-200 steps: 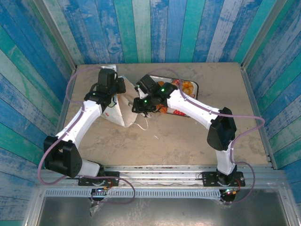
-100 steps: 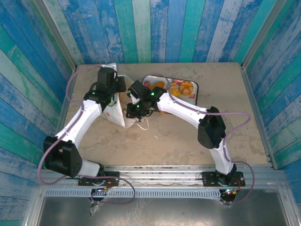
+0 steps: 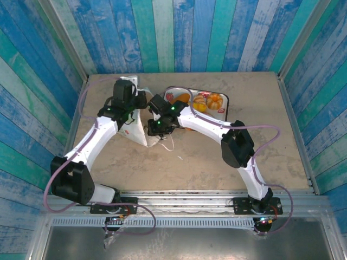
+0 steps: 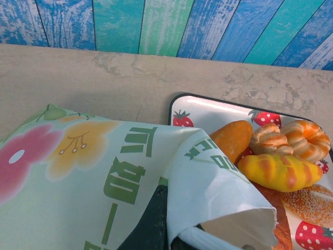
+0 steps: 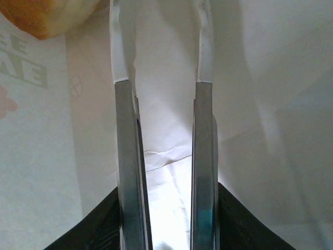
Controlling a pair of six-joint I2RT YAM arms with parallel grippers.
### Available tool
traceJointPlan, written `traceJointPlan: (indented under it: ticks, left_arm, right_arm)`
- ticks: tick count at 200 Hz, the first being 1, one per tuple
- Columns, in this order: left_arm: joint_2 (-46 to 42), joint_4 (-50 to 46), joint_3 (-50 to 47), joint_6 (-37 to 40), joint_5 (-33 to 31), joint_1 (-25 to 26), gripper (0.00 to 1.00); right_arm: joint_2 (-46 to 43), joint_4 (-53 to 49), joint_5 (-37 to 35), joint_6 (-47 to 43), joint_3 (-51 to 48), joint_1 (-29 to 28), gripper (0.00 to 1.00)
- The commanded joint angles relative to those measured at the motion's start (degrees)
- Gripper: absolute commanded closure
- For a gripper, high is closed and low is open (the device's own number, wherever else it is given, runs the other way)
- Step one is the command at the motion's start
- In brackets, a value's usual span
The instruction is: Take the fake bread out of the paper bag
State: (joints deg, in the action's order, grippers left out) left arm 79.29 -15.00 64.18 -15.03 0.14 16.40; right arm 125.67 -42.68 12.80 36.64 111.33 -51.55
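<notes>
Inside the paper bag [image 5: 260,78], one piece of fake bread [image 5: 47,15] lies ahead of the right gripper [image 5: 162,31] and off to its left, golden-brown against the white paper. It is apart from the white-tipped fingers [image 5: 119,62]. The right gripper stands partly open, its two fingers parallel with a clear gap, and nothing is between them but creased white paper beyond. From above, it is poked into the bag's mouth, which faces the tray [image 4: 218,110].

The left gripper [image 3: 130,103] is clamped on the bag's upper rim. In its wrist view the printed paper folds over one dark finger [image 4: 151,221], with a white cord handle [image 4: 205,240] just below. Ahead of it and to its right, several more glossy rolls and croissants sit piled together on the strawberry-patterned tray. The tray lies on the table [image 3: 217,157], just beside the bag.
</notes>
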Motion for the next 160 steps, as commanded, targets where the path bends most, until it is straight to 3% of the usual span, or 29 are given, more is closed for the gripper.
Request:
traceJointPlan:
  ticks: [1,138,160]
  left_arm:
    - [-3.5,0.1,-0.6,1.0,1.2,0.1,0.98]
    - [-1.8,0.8,-0.2,0.6,9.4,0.0,0.98]
    - [-2.1,0.8,-0.2,0.7,9.8,0.0,0.98]
  right_arm:
    - [0.5,1.7,0.0,1.0,1.1,0.8,0.57]
    - [9.0,6.3,5.7,1.9,9.4,1.6,0.51]
    - [9.3,6.5,5.1,2.4,8.8,1.7,0.61]
